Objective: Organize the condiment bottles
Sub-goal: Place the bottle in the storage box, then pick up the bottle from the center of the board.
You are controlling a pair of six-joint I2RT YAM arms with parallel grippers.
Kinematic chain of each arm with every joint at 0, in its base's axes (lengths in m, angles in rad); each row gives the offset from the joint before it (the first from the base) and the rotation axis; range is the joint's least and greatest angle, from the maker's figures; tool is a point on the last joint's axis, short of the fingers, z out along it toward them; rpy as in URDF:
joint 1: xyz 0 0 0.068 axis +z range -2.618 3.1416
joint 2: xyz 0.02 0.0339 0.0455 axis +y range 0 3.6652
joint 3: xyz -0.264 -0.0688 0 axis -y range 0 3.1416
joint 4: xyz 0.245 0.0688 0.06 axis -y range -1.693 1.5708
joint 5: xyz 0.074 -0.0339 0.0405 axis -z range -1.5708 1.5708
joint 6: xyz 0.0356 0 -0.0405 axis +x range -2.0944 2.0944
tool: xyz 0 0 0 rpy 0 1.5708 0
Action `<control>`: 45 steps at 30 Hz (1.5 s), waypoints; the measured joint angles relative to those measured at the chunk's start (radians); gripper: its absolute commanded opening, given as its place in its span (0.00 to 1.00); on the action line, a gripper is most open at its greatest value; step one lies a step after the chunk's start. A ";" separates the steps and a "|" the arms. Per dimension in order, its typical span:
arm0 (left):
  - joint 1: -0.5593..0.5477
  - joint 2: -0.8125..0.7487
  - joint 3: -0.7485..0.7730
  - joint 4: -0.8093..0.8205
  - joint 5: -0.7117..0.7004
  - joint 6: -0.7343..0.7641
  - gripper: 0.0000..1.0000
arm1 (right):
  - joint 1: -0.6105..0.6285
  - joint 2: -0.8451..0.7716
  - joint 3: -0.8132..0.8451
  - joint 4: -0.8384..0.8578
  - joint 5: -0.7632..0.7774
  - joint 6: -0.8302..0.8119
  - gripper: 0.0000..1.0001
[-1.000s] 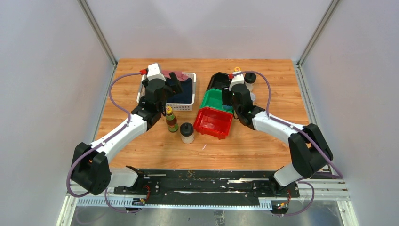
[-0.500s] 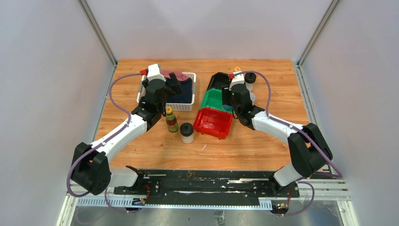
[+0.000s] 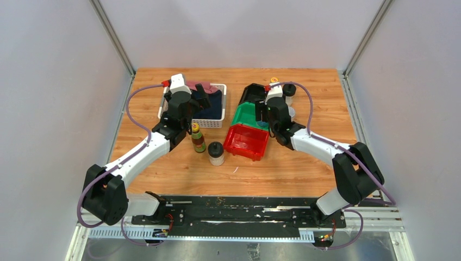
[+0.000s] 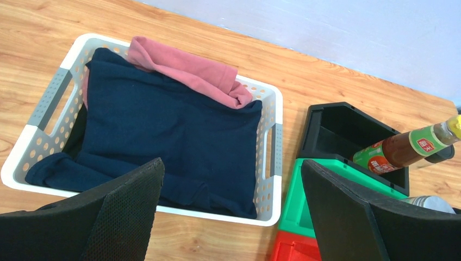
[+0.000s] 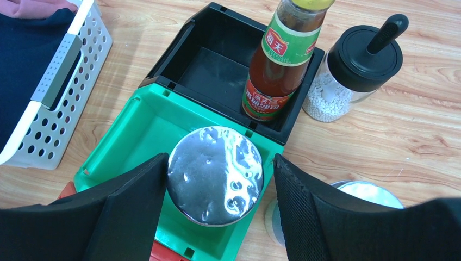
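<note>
The left gripper (image 4: 231, 174) is held wide open and empty, a sauce bottle (image 4: 405, 149) being seen ahead to its right. The right gripper (image 5: 220, 163) is parted around a silver-lidded shaker (image 5: 215, 179), a gap being seen at one finger (image 5: 304, 206), in the green bin (image 5: 136, 130) beneath it.

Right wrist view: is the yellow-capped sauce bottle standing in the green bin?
No, the sauce bottle stands in a corner of the black bin, behind the green bin.
</note>
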 measured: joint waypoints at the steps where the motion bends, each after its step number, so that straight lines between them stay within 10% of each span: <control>1: 0.000 0.000 0.000 0.000 0.000 -0.001 1.00 | 0.000 0.000 0.000 0.000 0.003 0.000 0.74; 20: -0.003 0.000 0.001 -0.004 -0.001 0.005 1.00 | 0.001 -0.030 0.098 -0.014 0.021 -0.082 0.76; 45: -0.054 -0.055 0.083 -0.079 -0.052 0.158 1.00 | -0.016 0.075 0.660 -0.152 0.011 -0.373 0.86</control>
